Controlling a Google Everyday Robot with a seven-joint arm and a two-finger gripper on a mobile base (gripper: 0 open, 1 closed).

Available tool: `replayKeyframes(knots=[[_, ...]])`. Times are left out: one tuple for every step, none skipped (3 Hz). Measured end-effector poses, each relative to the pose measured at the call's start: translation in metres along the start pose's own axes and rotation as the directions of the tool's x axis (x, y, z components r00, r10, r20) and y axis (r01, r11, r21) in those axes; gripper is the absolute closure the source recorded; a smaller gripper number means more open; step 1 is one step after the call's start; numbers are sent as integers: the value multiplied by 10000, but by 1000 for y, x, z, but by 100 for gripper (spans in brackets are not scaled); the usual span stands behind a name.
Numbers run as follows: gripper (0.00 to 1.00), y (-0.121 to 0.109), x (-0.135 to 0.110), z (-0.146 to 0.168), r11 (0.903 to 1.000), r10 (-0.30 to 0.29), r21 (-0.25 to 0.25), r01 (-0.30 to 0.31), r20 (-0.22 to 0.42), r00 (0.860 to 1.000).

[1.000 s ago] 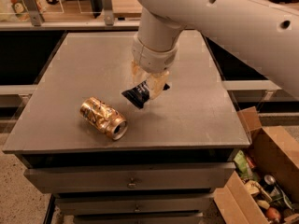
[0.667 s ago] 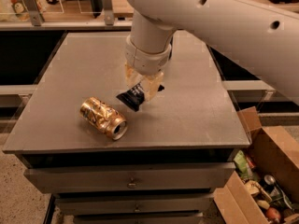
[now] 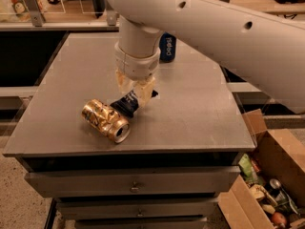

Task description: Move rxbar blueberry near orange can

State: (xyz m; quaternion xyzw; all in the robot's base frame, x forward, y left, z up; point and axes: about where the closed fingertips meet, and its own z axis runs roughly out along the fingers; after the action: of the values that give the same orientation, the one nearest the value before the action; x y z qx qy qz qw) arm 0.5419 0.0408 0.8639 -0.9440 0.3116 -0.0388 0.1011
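The orange can (image 3: 105, 120) lies on its side on the grey table (image 3: 200, 104), near the front left, its silver top facing the front. My gripper (image 3: 136, 92) hangs from the white arm just right of and behind the can. It is opening around the rxbar blueberry (image 3: 127, 104), a dark navy bar that slants down to the left. The bar's lower end sits close to the can's right side, at or just above the tabletop.
A blue Pepsi can (image 3: 167, 47) stands upright at the back of the table, partly behind the arm. An open cardboard box (image 3: 267, 185) with mixed items sits on the floor at the right. Drawers (image 3: 133, 187) run below the table's front edge.
My gripper has moved left and down with the bar, bringing it closer to the orange can. The can has not moved.
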Motion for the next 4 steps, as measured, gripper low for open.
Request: replayKeyframes(knots=[[61, -5, -4, 10, 9995, -92, -289, 97, 192, 9998], [38, -7, -7, 16, 9985, -236, -487, 254, 380, 9990], [13, -7, -8, 20, 9978, -244, -598, 270, 439, 9987], [0, -7, -4, 22, 9977, -89, -670, 116, 404, 9991]])
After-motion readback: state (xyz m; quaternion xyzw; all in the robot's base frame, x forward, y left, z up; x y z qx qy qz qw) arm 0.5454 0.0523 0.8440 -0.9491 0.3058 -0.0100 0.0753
